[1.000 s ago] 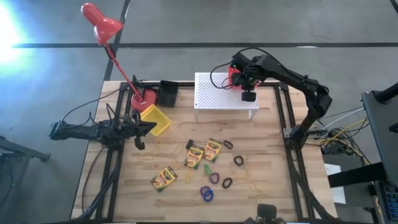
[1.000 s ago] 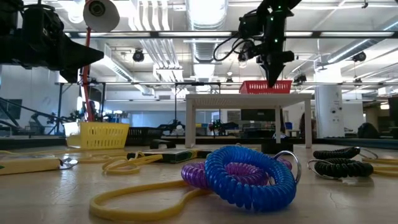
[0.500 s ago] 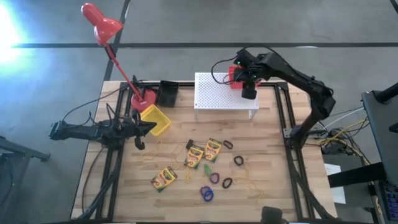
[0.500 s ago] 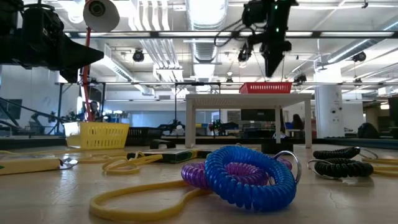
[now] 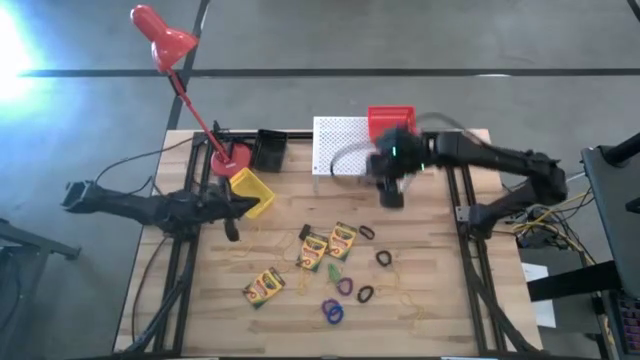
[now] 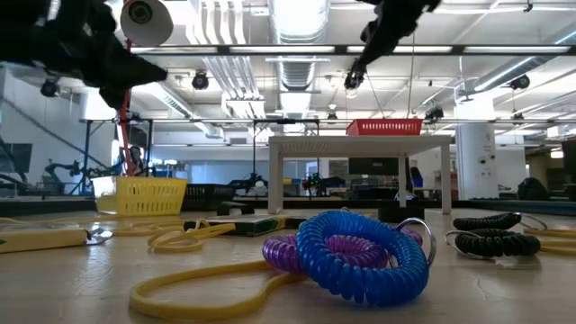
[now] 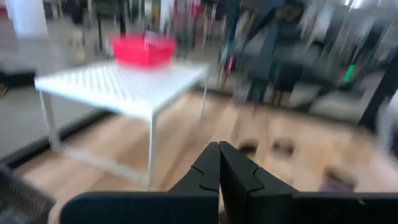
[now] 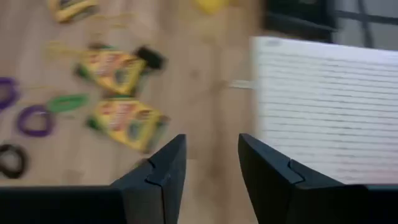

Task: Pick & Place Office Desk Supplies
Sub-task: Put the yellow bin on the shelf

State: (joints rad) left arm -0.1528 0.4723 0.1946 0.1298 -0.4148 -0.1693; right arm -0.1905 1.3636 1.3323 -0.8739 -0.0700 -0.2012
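Right end effector (image 8: 211, 180), fingers spread and empty, moves by the front edge of the white stand, behind the flat yellow-and-green cardboard crayon boxes (image 8: 127, 121): probably light and stiff, best pinched across the narrow edges.

Left end effector (image 7: 219, 171) pressed together.

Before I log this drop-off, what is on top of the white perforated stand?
A red basket sits at a back corner of the white stand. Its inside looks empty, and the right arm covers part of the stand's top.

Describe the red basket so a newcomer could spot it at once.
Find the white perforated metal stand at the far edge of the wooden table. The small red mesh basket sits on its right end. A yellow basket and a black tray are near, but only this basket is red and raised.
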